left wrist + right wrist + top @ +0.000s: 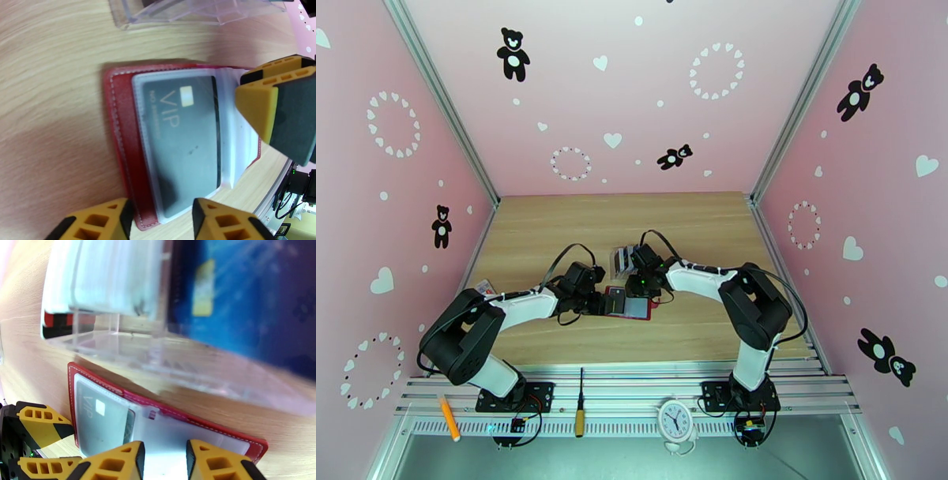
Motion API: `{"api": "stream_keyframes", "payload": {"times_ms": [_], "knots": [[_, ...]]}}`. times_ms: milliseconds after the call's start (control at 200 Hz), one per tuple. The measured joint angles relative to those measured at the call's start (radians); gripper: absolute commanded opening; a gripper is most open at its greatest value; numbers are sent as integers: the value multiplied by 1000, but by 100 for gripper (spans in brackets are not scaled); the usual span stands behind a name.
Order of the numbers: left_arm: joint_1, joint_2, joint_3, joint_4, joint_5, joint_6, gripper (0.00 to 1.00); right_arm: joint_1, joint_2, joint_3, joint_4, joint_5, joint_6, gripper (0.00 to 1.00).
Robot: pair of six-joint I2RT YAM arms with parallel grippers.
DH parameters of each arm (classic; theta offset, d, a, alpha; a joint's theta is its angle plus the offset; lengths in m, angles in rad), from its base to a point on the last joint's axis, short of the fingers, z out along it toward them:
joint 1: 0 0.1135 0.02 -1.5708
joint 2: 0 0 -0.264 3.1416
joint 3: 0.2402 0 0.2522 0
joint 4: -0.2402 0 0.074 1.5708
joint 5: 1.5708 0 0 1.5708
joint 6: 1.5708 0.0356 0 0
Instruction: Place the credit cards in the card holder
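Note:
The card holder (632, 306) (118, 130) (166, 407), a dark-red wallet, lies open on the wooden table between both arms. A black VIP card (185, 146) (98, 421) sits inside its transparent front pocket. My left gripper (599, 302) (162, 223) is open, its fingers straddling the wallet's near end without touching the card. My right gripper (644, 290) (164, 463) stands over the white pocket leaves (233, 130) on the other half, its jaws a little apart. Its fingers (256, 106) rest against those leaves. More credit cards stand in the rack: a blue one (237, 299) and white ones (114, 275).
A clear plastic slotted rack (624, 256) (189, 12) (138, 346) stands just behind the wallet. A small red-and-white item (483, 286) lies at the table's left edge. On the front rail lie an orange pen (449, 418), a screwdriver (579, 410) and a small clock (675, 418).

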Motion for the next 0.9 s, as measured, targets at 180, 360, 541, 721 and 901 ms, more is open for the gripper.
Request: {"api": "stream_keyframes", "payload": {"times_ms": [180,360,541,721,901], "knots": [[0,0,0,8,19,0,59,10,2,-2,12,-25,13,36],[0,-2,0,11,29,0,61,23,12,-9,26,-55,30,36],[0,-2,0,11,30,0,61,24,13,-14,41,-74,50,36],[0,-2,0,12,31,0,62,24,13,-27,71,-97,78,36],[0,-3,0,15,40,0,65,25,13,-38,111,-114,119,36]]}}
